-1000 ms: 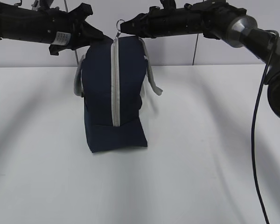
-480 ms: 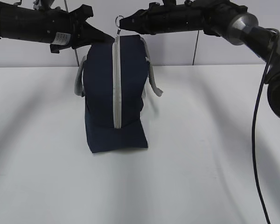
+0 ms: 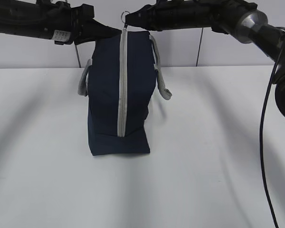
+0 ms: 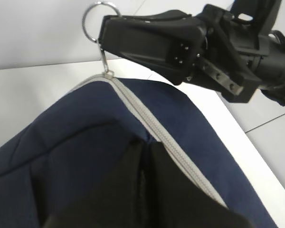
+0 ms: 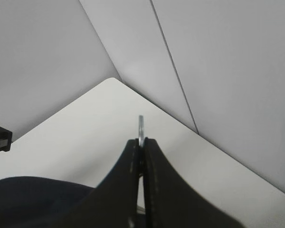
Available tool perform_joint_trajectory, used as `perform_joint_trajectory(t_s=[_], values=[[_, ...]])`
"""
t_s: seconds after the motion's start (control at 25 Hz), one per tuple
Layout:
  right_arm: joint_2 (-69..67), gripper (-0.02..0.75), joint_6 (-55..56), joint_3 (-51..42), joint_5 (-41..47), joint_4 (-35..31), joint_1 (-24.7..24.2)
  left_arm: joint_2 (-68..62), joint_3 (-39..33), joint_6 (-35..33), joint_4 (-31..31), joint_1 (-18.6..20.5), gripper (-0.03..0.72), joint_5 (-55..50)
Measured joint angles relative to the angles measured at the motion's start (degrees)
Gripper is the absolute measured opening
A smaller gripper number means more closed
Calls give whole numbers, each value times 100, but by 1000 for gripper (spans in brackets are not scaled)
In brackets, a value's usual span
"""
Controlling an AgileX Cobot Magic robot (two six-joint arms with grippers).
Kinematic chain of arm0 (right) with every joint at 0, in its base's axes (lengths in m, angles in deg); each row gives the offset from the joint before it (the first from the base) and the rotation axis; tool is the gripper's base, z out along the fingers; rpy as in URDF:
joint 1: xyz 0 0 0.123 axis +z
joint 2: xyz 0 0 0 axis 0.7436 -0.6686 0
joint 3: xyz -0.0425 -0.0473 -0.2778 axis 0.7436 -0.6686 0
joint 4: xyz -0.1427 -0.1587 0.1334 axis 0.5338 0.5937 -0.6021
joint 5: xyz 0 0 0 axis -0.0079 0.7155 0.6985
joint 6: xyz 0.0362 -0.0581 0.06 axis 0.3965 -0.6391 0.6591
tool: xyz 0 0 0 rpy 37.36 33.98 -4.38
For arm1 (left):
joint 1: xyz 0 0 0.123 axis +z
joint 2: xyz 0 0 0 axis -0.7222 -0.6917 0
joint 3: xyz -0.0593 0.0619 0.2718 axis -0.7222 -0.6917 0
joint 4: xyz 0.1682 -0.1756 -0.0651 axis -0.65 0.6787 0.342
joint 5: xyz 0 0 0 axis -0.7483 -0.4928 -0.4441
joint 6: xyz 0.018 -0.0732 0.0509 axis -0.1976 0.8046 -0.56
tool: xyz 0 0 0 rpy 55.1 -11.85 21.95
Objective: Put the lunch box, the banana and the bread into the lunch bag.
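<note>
The navy lunch bag (image 3: 118,90) stands upright on the white table, its grey zipper (image 3: 122,85) running down the near face, closed. My right gripper (image 3: 129,20) is shut on the metal ring pull (image 3: 125,14) at the bag's top; the ring (image 5: 140,127) shows between its fingertips (image 5: 133,147) in the right wrist view. My left gripper (image 3: 111,31) is shut, pinching the bag's navy fabric (image 4: 85,142) beside the zipper (image 4: 152,128) near the top. The right gripper (image 4: 104,35) and ring (image 4: 99,21) also show in the left wrist view. Lunch box, banana and bread are out of view.
Grey strap handles (image 3: 162,78) hang at the bag's sides. The white table (image 3: 204,142) spreads around the bag, with a pale wall behind. A black cable (image 3: 262,142) hangs along the right arm.
Both grippers have risen slightly, lifting the bag's top; the bag now stands taller and straighter, and the right handle has swung out a little.
</note>
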Motion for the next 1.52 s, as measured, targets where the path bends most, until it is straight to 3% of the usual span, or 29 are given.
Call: perform_joint_trajectory(t_s=[0.92, 1.52], values=[[-498, -16, 390, 60, -128, -463, -216, 275, 0, -635, -227, -11, 17, -473], [-675, -16, 506, 43, -76, -265, -229, 275, 0, -655, -270, -17, 17, -363]])
